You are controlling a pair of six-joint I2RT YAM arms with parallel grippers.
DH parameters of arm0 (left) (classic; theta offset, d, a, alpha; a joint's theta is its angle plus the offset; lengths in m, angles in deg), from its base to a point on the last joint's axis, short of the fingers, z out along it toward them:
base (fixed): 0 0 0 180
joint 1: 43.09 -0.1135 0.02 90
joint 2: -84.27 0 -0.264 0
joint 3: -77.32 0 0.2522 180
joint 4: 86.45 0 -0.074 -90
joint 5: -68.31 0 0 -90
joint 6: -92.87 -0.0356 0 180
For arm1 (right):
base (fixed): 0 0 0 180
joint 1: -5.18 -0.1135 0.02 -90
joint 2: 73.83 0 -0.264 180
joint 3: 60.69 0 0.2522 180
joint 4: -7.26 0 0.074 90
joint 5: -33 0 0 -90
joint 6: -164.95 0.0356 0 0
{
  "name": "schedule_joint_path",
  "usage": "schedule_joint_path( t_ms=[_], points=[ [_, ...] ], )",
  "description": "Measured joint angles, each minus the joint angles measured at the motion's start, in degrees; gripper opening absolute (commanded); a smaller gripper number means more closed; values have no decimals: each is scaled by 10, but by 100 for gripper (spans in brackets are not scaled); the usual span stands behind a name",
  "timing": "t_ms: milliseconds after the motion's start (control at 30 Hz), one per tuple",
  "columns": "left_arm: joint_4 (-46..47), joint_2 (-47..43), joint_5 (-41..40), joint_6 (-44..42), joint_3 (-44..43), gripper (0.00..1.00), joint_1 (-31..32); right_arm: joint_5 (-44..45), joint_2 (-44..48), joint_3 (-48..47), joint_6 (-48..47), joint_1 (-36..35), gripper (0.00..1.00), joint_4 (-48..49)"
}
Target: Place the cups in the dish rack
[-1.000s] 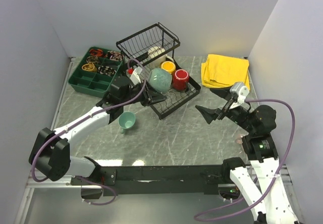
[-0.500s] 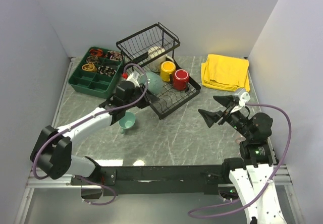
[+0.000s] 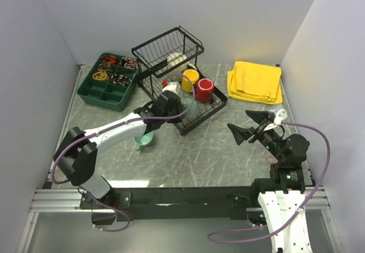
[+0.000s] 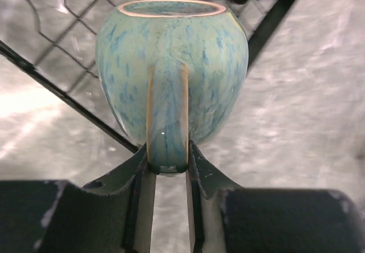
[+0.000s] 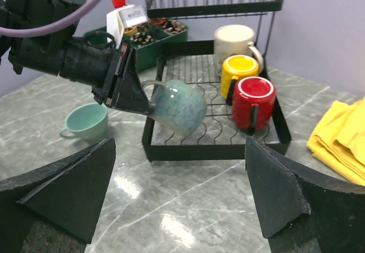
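Observation:
My left gripper [image 3: 181,108] is shut on the handle of the larger grey-green mug [image 4: 171,65] and holds it tilted just above the near left part of the black dish rack's flat tray [image 3: 206,113]; the right wrist view also shows that mug [image 5: 178,107]. The yellow mug [image 3: 190,79], red mug [image 3: 204,89] and cream mug [image 3: 175,59] stand in the rack. The small teal mug [image 3: 144,141] sits on the table left of the rack. My right gripper [image 3: 249,125] is open and empty, right of the rack. The pale pink mug is mostly hidden by my right arm.
A green compartment tray [image 3: 108,85] with small items stands at the back left. A folded yellow cloth [image 3: 255,81] lies at the back right. The rack's raised basket [image 3: 168,47] stands behind the flat tray. Walls close the left, back and right sides.
My left arm has carried the grey-green mug lower, towards the rack's flat tray. My right gripper has drawn back a little towards the near right.

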Motion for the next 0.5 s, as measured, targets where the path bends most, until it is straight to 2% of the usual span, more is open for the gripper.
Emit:
schedule_joint_path(
  t_ms=[233,500],
  points=[
    [-35,63,-26,-67,-52,1,7,-4,15,9,14,31,100,8],
    [-33,69,-44,-109,-55,1,17,-16,17,14,24,44,100,10]
  ],
)
